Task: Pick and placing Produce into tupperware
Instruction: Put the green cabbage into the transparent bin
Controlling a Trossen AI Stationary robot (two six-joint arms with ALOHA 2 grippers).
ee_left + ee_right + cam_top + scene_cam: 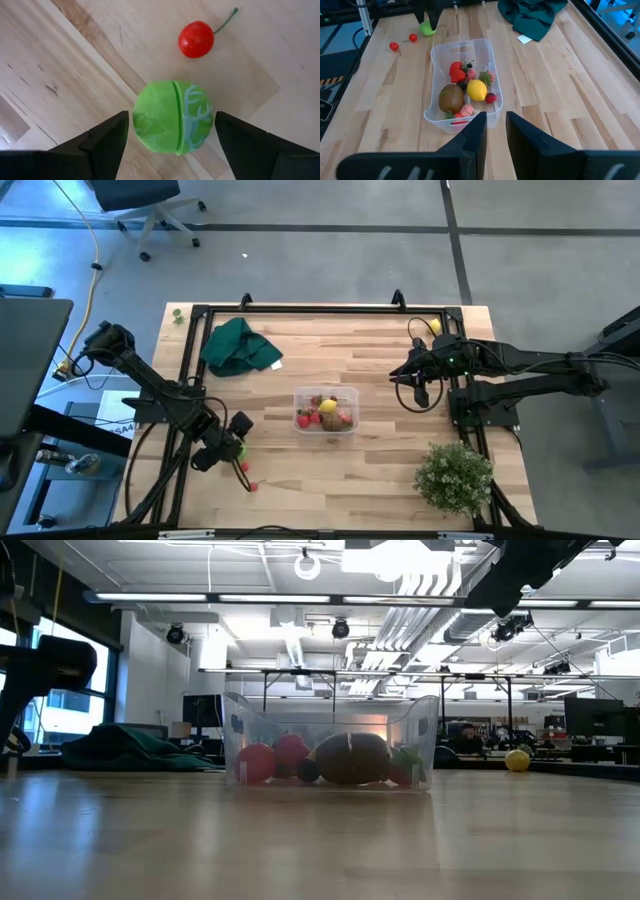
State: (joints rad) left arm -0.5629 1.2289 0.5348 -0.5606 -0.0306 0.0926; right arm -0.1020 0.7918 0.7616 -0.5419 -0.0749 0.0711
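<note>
A grey floor [300, 270] lies around the wooden tabletop [340, 465]. A rolling chair [150, 210] stands nearby. Long bright lights [230, 598] shine from the ceiling.

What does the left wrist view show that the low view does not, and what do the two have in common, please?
Only the left wrist view shows the open left gripper straddling a green cabbage-like ball without touching it, with a red cherry lying beyond it on the table.

Only the low view shows the clear tupperware holding red pieces and a brown one, the dark green cloth to one side, and a yellow fruit far off on the other.

Both show the pale wooden table.
</note>
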